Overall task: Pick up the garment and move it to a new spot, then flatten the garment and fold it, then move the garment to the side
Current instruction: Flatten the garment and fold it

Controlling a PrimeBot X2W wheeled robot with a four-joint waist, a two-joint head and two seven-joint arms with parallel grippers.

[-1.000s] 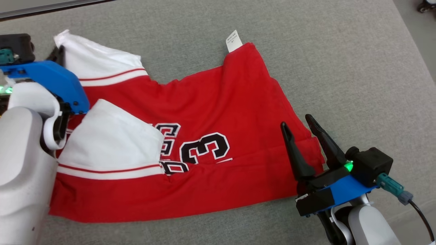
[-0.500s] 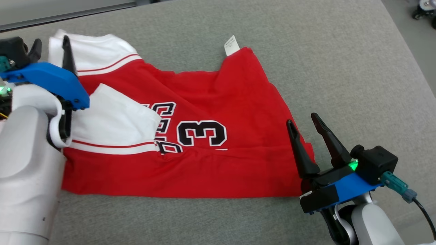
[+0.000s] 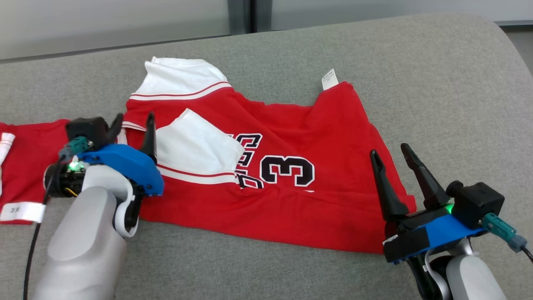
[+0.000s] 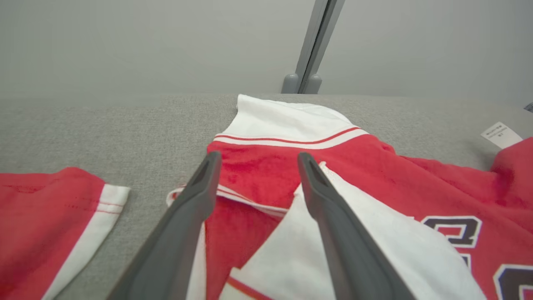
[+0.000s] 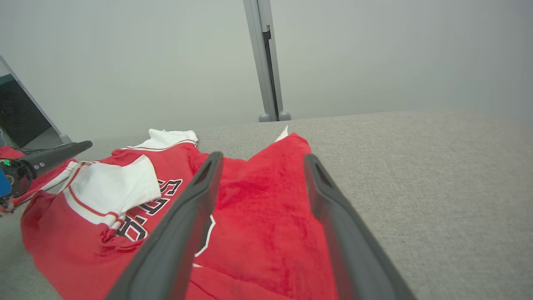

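On grey upholstery (image 3: 416,75) lie two garments (image 3: 291,125) (image 3: 29,158) (both red).

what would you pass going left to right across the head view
second red garment → left gripper → folded white sleeve → black number 3 → white tag → right gripper → bare grey surface
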